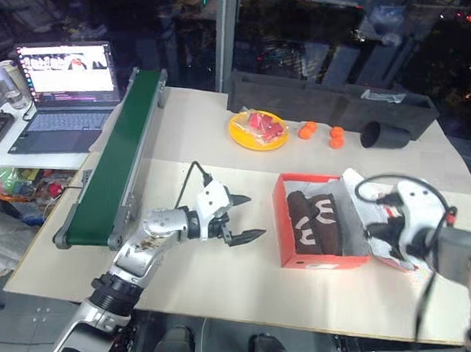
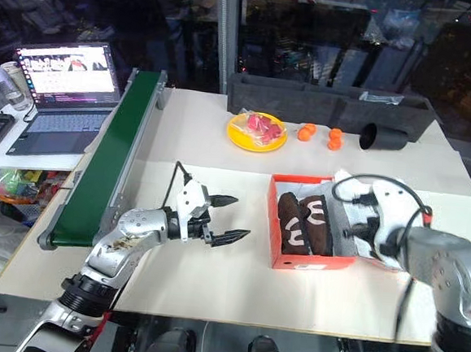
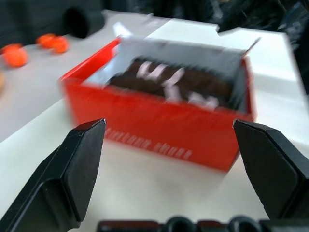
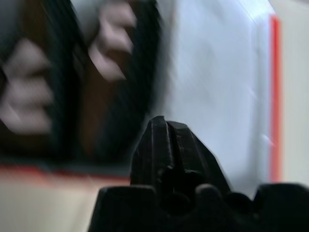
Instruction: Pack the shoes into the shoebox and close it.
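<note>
Because both shoes (image 1: pixel 314 221) already lie side by side in the shoebox (image 1: pixel 320 258), near the right front of the table (image 1: pixel 211 280), we judge that only the lid (image 1: pixel 375 236), folded out to the right, must be closed. Our left gripper (image 1: pixel 244 217) waits spread wide, empty, facing the box; our right gripper (image 4: pixel 171 154) is clenched on nothing above the lid. The white print on the box wall is unreadable.

Pale table (image 1: pixel 212 264), dark glass wall (image 1: pixel 329 28) — dim
</note>
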`<action>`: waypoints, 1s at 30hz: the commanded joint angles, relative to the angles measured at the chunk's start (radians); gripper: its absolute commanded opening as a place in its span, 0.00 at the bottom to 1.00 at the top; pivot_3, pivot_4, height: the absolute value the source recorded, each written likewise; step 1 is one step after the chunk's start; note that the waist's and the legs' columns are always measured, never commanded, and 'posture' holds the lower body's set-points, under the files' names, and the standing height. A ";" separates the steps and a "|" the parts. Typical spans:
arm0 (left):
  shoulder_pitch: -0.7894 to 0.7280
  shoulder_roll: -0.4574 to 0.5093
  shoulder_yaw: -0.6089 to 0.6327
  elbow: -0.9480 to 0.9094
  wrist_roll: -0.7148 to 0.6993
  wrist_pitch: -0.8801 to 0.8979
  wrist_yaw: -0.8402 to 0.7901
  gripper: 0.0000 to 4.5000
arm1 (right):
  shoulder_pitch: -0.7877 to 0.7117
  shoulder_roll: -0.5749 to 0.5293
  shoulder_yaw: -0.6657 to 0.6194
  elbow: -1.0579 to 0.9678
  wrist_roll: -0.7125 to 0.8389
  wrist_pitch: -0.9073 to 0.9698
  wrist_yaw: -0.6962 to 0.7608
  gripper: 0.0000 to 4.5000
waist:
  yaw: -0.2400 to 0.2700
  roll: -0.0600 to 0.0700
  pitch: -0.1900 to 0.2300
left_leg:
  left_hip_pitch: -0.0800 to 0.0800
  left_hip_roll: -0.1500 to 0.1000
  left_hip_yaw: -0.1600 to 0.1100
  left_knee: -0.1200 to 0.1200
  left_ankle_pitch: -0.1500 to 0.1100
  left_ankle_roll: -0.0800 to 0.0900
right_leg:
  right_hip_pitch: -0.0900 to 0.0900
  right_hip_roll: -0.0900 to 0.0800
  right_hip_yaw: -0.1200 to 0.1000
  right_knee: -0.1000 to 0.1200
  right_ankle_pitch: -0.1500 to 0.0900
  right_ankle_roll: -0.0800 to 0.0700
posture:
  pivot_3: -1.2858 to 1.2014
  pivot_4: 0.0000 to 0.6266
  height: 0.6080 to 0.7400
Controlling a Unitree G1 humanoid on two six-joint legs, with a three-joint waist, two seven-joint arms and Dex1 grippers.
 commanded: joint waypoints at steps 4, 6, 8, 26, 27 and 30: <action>-0.019 -0.004 -0.001 0.000 0.001 -0.026 -0.018 1.00 | 0.106 0.035 -0.122 -0.104 0.007 0.007 -0.042 0.02 | -0.007 0.000 0.000 | 0.001 0.000 -0.001 0.000 0.002 0.004 | 0.001 0.001 0.000 0.001 0.000 0.000 | 0.52 0.24 0.77; -0.020 -0.006 -0.004 0.004 0.002 -0.029 -0.021 1.00 | 0.173 0.063 -0.144 -0.104 0.009 0.007 -0.073 0.02 | -0.003 0.000 0.000 | 0.001 0.000 -0.001 0.000 0.003 0.004 | 0.001 0.001 0.000 0.001 0.000 0.000 | 0.52 0.24 0.77; -0.021 -0.009 -0.006 0.006 0.003 -0.030 -0.023 1.00 | 0.199 0.144 -0.186 -0.074 0.001 0.007 -0.118 0.02 | 0.000 0.000 0.000 | 0.001 0.000 -0.001 0.001 0.003 0.004 | 0.002 0.001 -0.001 0.000 0.000 0.000 | 0.52 0.24 0.77; -0.027 -0.021 0.015 0.013 0.008 -0.018 -0.006 1.00 | -0.341 0.774 -0.832 0.305 -0.107 0.007 -0.672 0.02 | -0.004 0.003 -0.001 | 0.001 0.000 -0.001 0.000 0.003 0.005 | 0.000 0.001 -0.001 0.002 0.001 -0.001 | 0.52 0.24 0.77; -0.027 -0.021 0.017 0.012 0.007 -0.016 -0.005 1.00 | -0.371 0.776 -0.855 0.332 -0.132 0.007 -0.705 0.02 | -0.002 0.003 -0.001 | 0.000 -0.001 -0.001 0.000 0.003 0.005 | 0.000 0.000 -0.001 0.002 0.001 -0.001 | 0.52 0.24 0.77; -0.028 -0.019 0.022 0.010 0.007 -0.013 0.003 1.00 | -0.497 0.773 -0.983 0.401 -0.232 0.007 -0.770 0.02 | -0.004 0.004 -0.001 | -0.001 -0.002 -0.001 0.000 0.003 0.005 | -0.001 -0.001 -0.001 0.002 0.001 -0.001 | 0.52 0.24 0.77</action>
